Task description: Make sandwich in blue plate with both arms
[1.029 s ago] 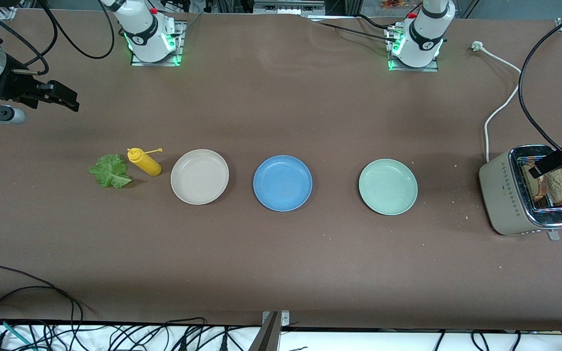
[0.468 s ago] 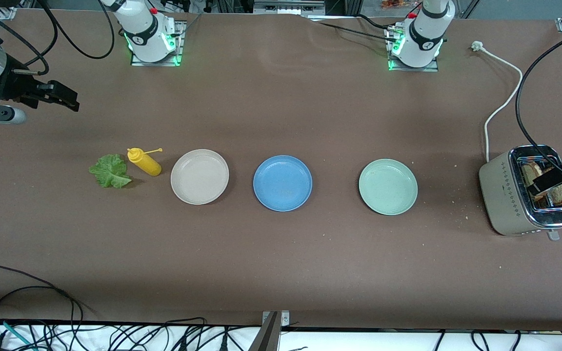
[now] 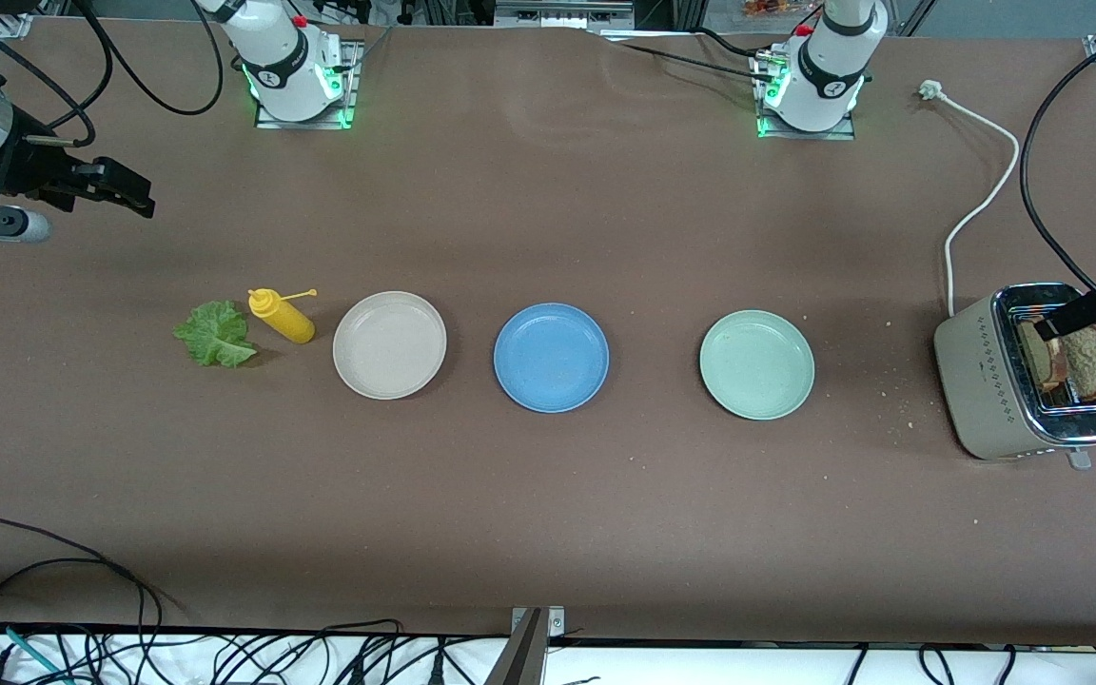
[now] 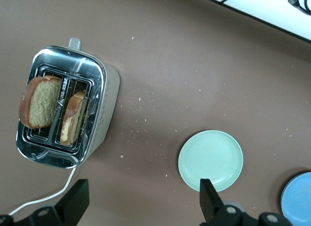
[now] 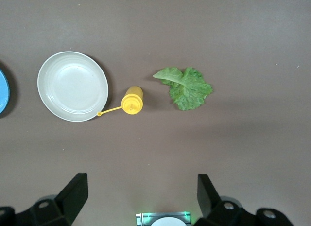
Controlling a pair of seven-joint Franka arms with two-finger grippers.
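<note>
Plates, three in a row across the mid-table: beige plate [image 3: 389, 344], blue plate [image 3: 551, 357] in the middle and bare, green plate [image 3: 756, 364] toward the left arm's end. Lettuce [image 3: 215, 333] and mustard bottle [image 3: 282, 316] lie beside the beige plate, toward the right arm's end.

Toaster [image 3: 1028, 373], with two bread slices [image 3: 1076, 360] standing in its slots.

Left gripper [image 3: 1086, 312] over the toaster: it sits well up off the slices, spread wide and empty, so I judge the bread pick not yet made.

Right gripper [image 3: 115, 188], waiting over bare table, wide open, empty.

Left wrist view alone shows both fingers [image 4: 210, 201] clear of the bread.
</note>
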